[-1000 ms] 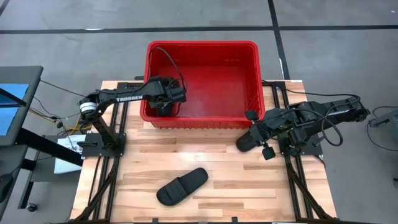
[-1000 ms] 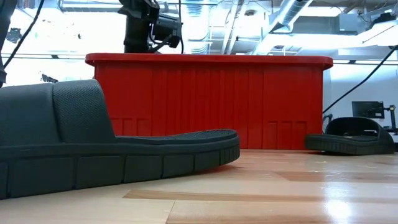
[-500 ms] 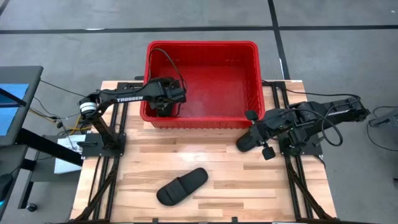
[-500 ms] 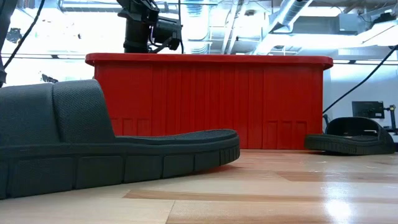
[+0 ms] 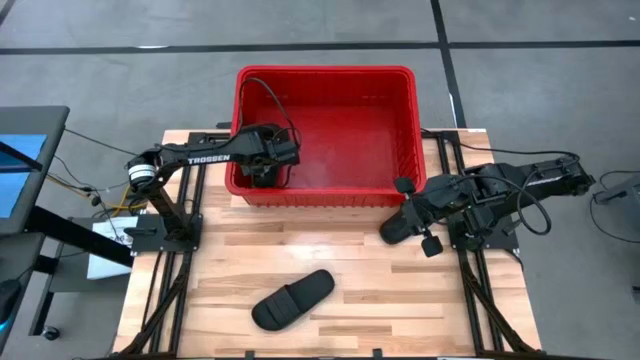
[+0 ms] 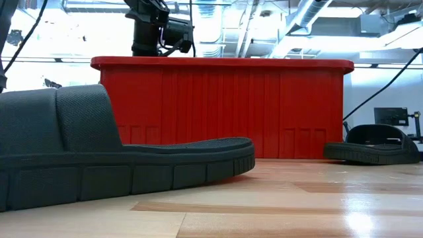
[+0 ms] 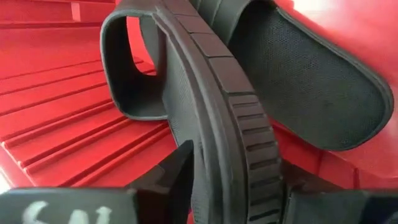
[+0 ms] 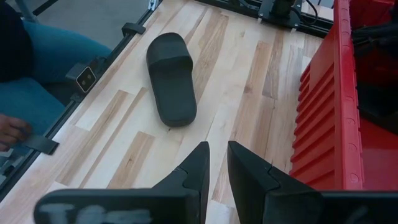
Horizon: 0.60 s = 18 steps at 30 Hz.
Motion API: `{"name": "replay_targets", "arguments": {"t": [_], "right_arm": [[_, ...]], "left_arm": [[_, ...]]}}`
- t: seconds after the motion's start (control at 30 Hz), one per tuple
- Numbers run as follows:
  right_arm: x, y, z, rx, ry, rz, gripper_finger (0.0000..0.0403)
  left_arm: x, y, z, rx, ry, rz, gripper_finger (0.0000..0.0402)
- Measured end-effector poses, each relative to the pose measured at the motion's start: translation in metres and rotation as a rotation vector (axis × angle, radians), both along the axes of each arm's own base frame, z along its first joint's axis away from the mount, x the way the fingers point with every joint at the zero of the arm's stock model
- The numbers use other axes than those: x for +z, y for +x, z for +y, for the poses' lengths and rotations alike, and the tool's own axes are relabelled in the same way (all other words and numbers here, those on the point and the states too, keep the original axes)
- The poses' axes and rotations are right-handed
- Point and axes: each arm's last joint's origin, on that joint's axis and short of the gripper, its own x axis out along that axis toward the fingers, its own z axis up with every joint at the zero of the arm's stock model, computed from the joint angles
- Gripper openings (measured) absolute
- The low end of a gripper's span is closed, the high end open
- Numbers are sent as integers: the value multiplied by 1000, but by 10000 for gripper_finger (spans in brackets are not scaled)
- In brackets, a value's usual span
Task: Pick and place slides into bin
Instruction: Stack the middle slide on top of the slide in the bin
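The red bin [image 5: 325, 72] stands at the table's far middle. My left gripper [image 5: 264, 172] reaches down into its near left corner and is opening around a black slide [image 7: 205, 93]. A second slide [image 7: 311, 81] lies inside the bin beyond it. A third slide [image 5: 292, 298] lies flat on its sole on the table near the front edge. A fourth slide [image 6: 373, 149] lies on the table by the bin's near right corner. My right gripper [image 8: 217, 155] hovers there, its fingers closed to a narrow slit and empty. My left gripper is letting go of the slide's sole [image 7: 249, 186] between its two fingers, one on the footbed side and one on the tread side, near one end. The fingers come from above, pointing down into the bin. The slide stands on its edge below them, strap [image 7: 124, 68] to one side. Whether it touches the bin's floor I cannot tell.
A person sits beside the table, a sleeve [image 8: 56, 62] and a hand [image 8: 12, 130] showing in the right wrist view. Bare wooden tabletop [image 5: 330, 250] lies between the bin and the near slide. Black frame rails [image 5: 180, 215] run along both table sides.
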Motion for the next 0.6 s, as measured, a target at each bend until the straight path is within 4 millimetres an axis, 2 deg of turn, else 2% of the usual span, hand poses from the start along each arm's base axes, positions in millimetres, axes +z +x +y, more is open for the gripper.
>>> {"name": "replay_targets", "arguments": {"t": [0.6], "right_arm": [[0, 0, 0, 0, 0, 0, 49]], "left_arm": [[-1, 1, -2, -26, -84, -12, 137]]}}
